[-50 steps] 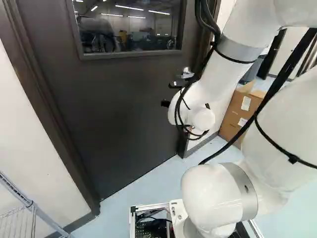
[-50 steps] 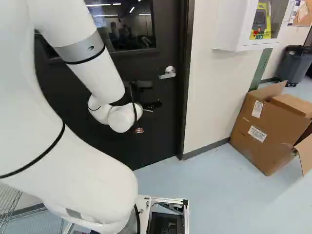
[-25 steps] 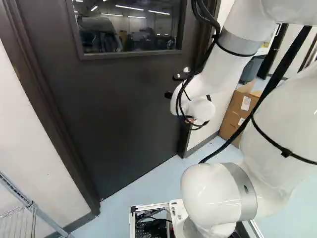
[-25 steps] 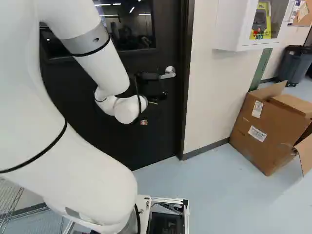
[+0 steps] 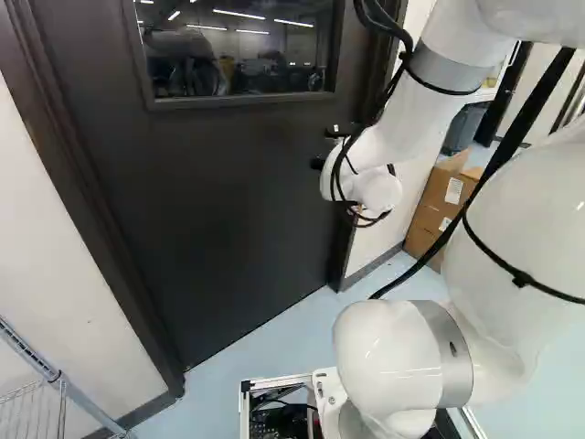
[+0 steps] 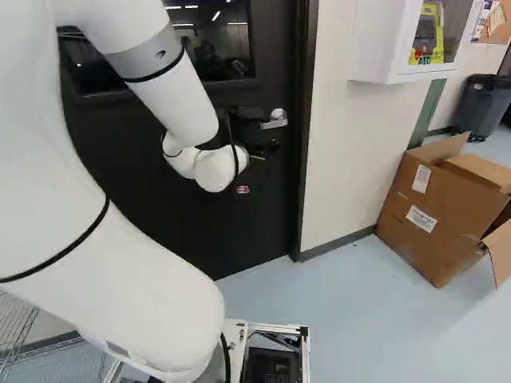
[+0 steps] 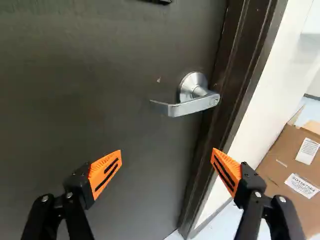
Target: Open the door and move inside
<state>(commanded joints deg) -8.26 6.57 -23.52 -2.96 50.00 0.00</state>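
Observation:
The dark door (image 5: 210,201) stands closed in its frame, a window in its upper part. My gripper (image 6: 262,152) shows only as dark parts past the white wrist, close to the silver lever handle (image 6: 275,119). Seen from the wrist, the gripper (image 7: 167,154) is open, its orange-padded fingers wide apart with nothing between them. The handle (image 7: 192,102) lies ahead of the gap, nearer the finger on the door frame's side, and neither finger touches it. Its lever points away from the frame, roughly level. In the left base view the wrist and cables hide the handle.
Right of the door stand the frame (image 6: 306,144) and a pale wall (image 6: 343,167) with a white cabinet (image 6: 387,48). An open cardboard box (image 6: 431,207) sits on the floor, a grey bin (image 6: 483,104) behind it. A wire rack (image 5: 41,402) is at the left.
My wrist and gripper have risen and shifted toward the handle's side of the door. In the left base view the handle has gone out of sight behind them. Base and door have not moved.

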